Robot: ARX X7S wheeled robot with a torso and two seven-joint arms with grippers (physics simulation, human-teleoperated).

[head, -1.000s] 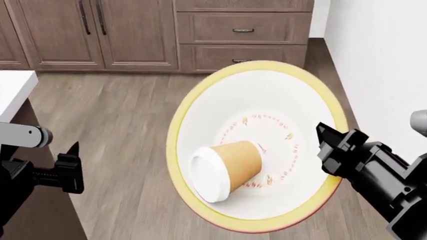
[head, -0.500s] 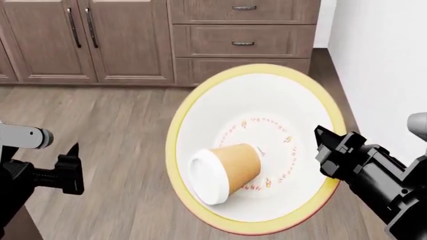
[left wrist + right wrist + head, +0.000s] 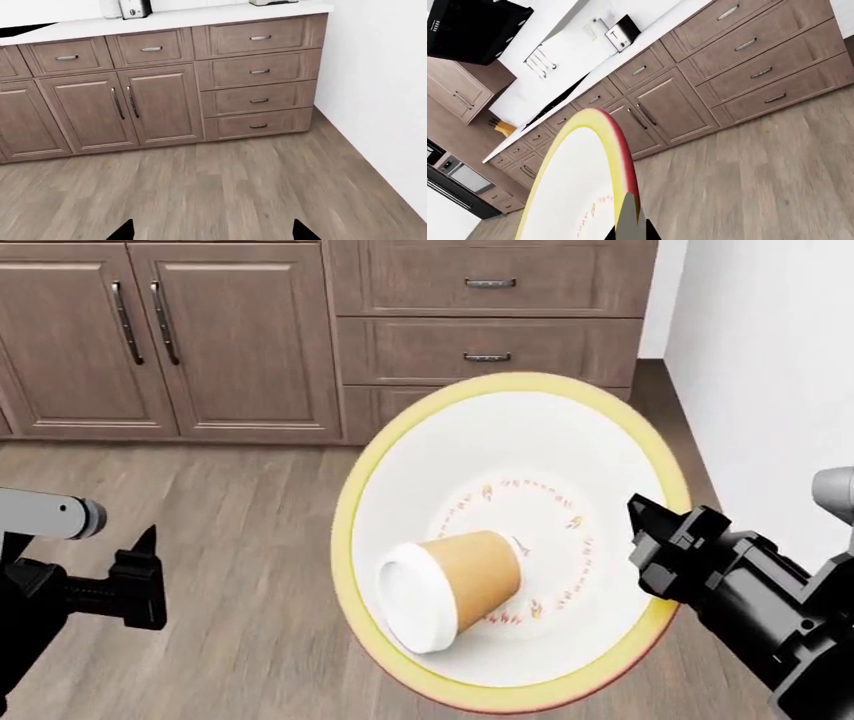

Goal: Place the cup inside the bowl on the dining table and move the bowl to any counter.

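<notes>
The white bowl with a yellow rim hangs in the air over the wood floor. My right gripper is shut on its right rim. The tan cup with a white lid lies on its side inside the bowl, lid toward me. In the right wrist view the bowl's yellow and reddish edge runs into my right gripper. My left gripper is low at the left, open and empty; in its wrist view the left gripper faces bare floor. The counter lies ahead. The dining table is out of view.
Brown cabinets and drawers stand under the counter, which carries small appliances. A white wall closes the right side. A black hood and a knife block are further along. Wood floor lies between me and the cabinets.
The view has moved closer to the cabinets, which now sit larger and lower. The white tabletop corner at the left has gone from view. Bowl, cup and both grippers keep their places.
</notes>
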